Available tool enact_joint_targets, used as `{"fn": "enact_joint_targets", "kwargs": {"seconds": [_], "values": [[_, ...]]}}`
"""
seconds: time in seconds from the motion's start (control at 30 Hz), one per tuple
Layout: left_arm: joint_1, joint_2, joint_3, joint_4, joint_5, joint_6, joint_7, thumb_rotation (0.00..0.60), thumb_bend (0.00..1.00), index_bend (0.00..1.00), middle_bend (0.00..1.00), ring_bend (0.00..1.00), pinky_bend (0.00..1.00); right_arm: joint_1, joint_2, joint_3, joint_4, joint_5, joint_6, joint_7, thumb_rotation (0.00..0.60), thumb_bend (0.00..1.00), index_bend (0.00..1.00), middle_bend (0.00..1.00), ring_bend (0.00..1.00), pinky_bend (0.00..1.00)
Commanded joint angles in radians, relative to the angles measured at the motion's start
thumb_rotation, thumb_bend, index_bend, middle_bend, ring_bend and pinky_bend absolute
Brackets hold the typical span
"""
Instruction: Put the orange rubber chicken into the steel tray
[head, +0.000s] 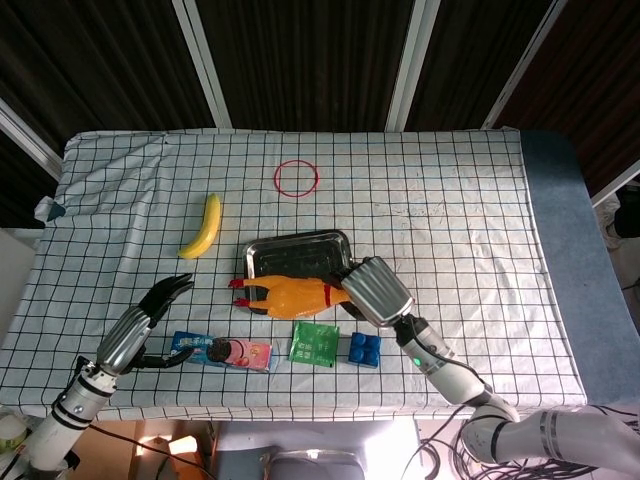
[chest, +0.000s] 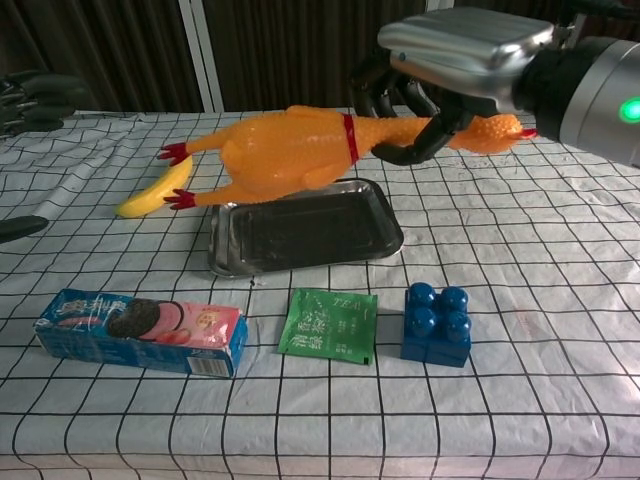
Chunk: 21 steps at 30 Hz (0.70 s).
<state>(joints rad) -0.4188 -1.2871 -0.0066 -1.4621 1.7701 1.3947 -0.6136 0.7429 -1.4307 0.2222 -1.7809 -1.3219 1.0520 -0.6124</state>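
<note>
The right robot hand (chest: 440, 75) grips the orange rubber chicken (chest: 290, 150) by the neck, fingers curled around it just behind the red collar, with the head and beak poking out past the far side of the fingers. The chicken hangs in the air roughly level, its red feet pointing toward the robot's left. In the head view the same chicken (head: 285, 293) lies across the near edge of the steel tray (head: 290, 252), feet reaching past the tray's left corner; in the chest view it floats above the tray (chest: 300, 228) without touching it. A green light glows on the right forearm.

The left robot hand (head: 150, 318) hovers high at the near left of the worktop (head: 450, 200), fingers spread apart and holding nothing, just beside the end of the blue and pink cookie box (chest: 140, 332). The box shows a dark sandwich cookie and white lettering too small to read.

In front of the tray lies a green sachet (chest: 330, 324) with pale print that cannot be made out, and beside it a blue building block (chest: 437, 322). A banana (head: 202, 227) lies to the tray's left, and a red ring (head: 297, 178) rests farther back on the checked cloth.
</note>
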Motion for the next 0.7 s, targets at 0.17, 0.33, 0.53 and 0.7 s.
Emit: {"fn": "enact_joint_targets", "kwargs": {"seconds": [0.17,0.33,0.53,0.7], "values": [[-0.037,-0.038,-0.025,0.006,-0.065,-0.053,-0.031,0.6,0.24,0.0,0.0,0.0,0.03,0.075,-0.08,0.031,-0.009,0.108,-0.032,-0.117,0.6,0.55,0.95,0.74,0.7,0.74],[-0.061,-0.046,-0.02,-0.008,-0.076,-0.092,-0.047,0.6,0.23,0.0,0.0,0.0,0.09,0.109,-0.122,0.05,0.003,0.158,-0.021,-0.156,0.6,0.55,0.95,0.74,0.7,0.74],[-0.087,-0.049,-0.01,-0.027,-0.087,-0.136,-0.05,0.6,0.23,0.0,0.0,0.0,0.12,0.143,-0.164,0.068,0.012,0.21,0.001,-0.19,0.6,0.55,0.96,0.74,0.7,0.74],[-0.099,-0.078,-0.033,-0.031,-0.133,-0.154,-0.036,0.6,0.23,0.0,0.02,0.01,0.28,0.16,-0.182,0.066,0.016,0.233,0.013,-0.195,0.6,0.55,0.96,0.74,0.7,0.74]]}}
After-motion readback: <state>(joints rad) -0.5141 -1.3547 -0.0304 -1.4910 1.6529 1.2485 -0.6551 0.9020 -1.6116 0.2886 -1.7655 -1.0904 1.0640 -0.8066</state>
